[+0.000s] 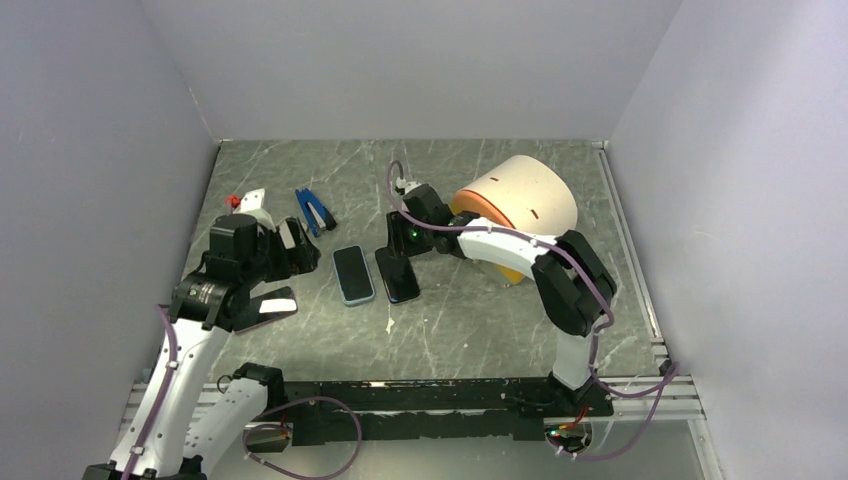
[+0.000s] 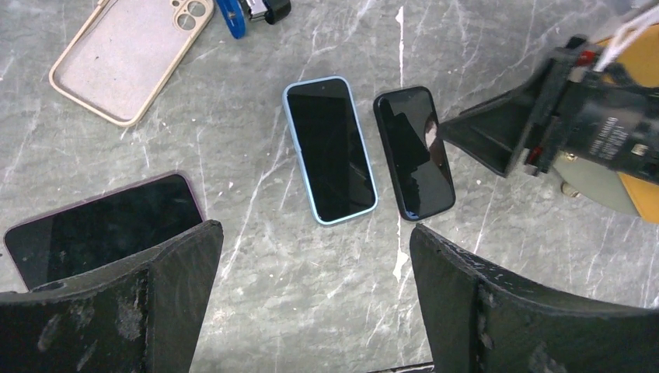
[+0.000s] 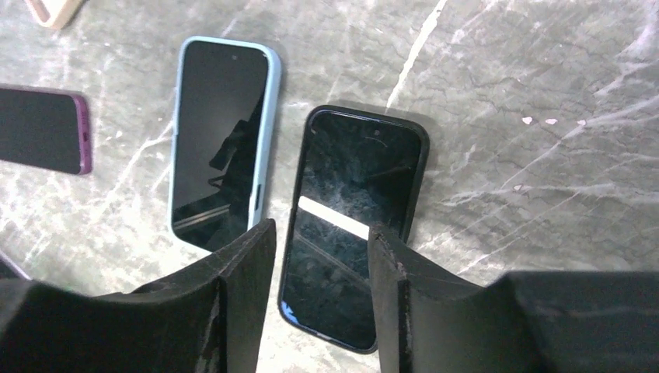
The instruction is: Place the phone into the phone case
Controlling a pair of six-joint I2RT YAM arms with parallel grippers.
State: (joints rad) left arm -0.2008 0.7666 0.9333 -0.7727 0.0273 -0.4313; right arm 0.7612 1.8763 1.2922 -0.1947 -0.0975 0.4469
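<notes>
Cannot tell whether the black phone (image 3: 350, 225) is bare or sleeved: dark rim only, one end hidden behind the fingers of the right gripper (image 3: 320, 233). Found the purple phone (image 2: 101, 225) partly covered by a finger of the left gripper (image 2: 315, 233) and cut by the frame edge. Noted the empty beige phone case (image 2: 128, 58), open side up, well apart from the purple phone, top corner clipped, near a blue tool (image 2: 233, 14). Recorded left gripper spread wide, holding nothing, above the table (image 1: 450, 330). Recorded right gripper fingers a narrow gap apart over the black phone, gripping nothing; contact not resolvable. Logged blue-cased phone (image 2: 329, 149) face up just beside the black phone. Spotted small white print on right gripper body; illegible.
</notes>
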